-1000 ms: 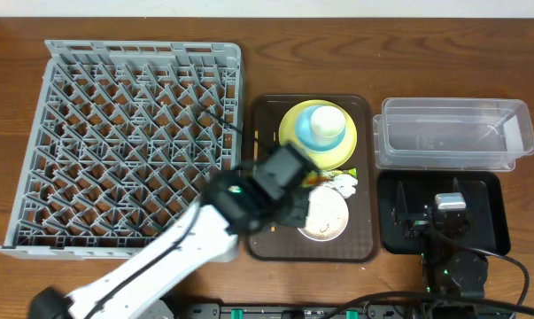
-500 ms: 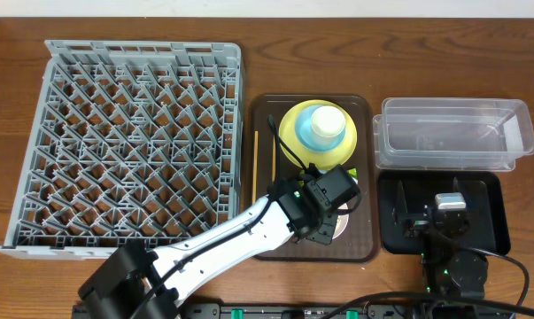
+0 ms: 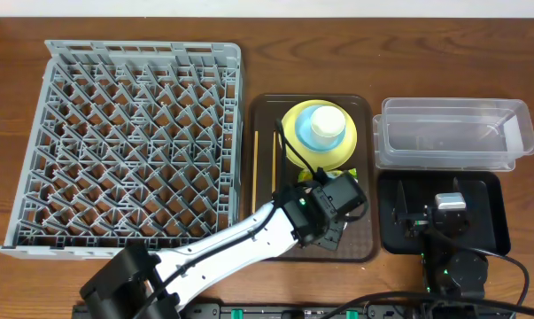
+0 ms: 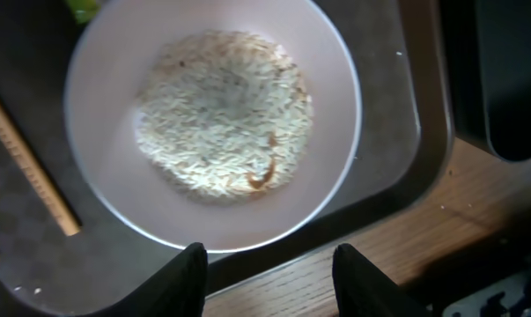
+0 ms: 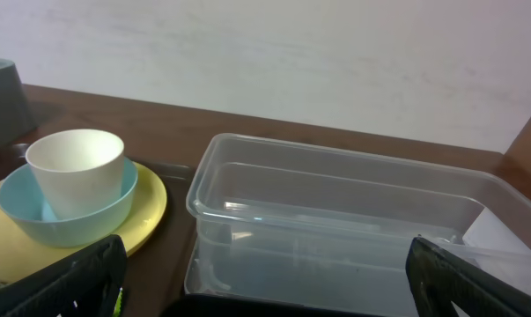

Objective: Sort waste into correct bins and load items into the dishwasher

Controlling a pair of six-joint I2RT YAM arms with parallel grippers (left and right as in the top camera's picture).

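Observation:
A white bowl (image 4: 217, 132) holding rice leftovers sits on the brown serving tray (image 3: 262, 115). My left gripper (image 3: 336, 208) hovers right over it and hides it in the overhead view. In the left wrist view the left gripper (image 4: 274, 277) is open and empty, its fingers by the bowl's near rim. The yellow plate (image 3: 293, 137) carries the pale blue-white cup (image 3: 327, 126). Chopsticks (image 3: 275, 164) lie left of the plate. A bit of the green wrapper (image 3: 351, 174) shows. My right gripper (image 3: 448, 213) is open and empty above the black tray (image 3: 492, 221).
The grey dish rack (image 3: 134, 142) fills the left side. The clear tub (image 3: 452, 133) stands behind the black tray and fills the right wrist view (image 5: 335, 220), with the plate (image 5: 151, 207) and cup (image 5: 76, 167) to its left. The table's front edge lies just beyond the brown tray.
My left arm has shifted a little right and toward the front over the brown tray and now covers the bowl. The right arm has not moved.

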